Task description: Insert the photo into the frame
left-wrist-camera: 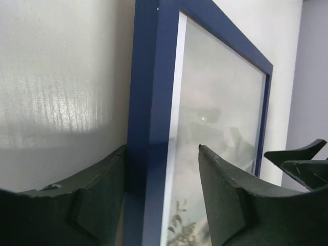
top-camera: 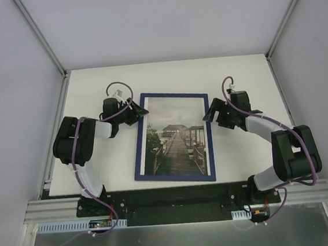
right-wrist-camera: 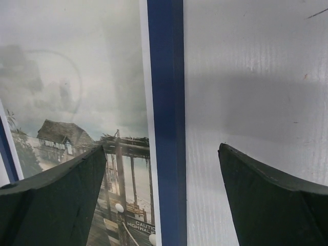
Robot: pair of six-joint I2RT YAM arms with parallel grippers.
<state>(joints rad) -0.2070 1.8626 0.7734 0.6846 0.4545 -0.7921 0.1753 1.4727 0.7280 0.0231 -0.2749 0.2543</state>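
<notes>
On the table (top-camera: pixel 91 89), your frame (top-camera: pixel 175 179) with the photo (top-camera: pixel 177 139) lies flat, long axis pointing away from you, sky end far. Its sign (right-wrist-camera: pixel 139 229) reads "CAUTI", "HIGHWAL". Left pincer (top-camera: pixel 138 111) and right pincer (top-camera: pixel 209 114) gape empty.

White table top (top-camera: pixel 98 164) across the middle. Plain grey walls (top-camera: pixel 160 18) fill top quarter and sides. Aluminium posts (top-camera: pixel 39 36) slant in from upper corners. Black mounting bar (top-camera: pixel 177 203) lower centre, shiny metal sheet (top-camera: pixel 175 244) along bottom edge.

Bright, even light, soft shadows; hazy reflections on the frame (left-wrist-camera: pixel 148 102) (wrist views slightly soft).
</notes>
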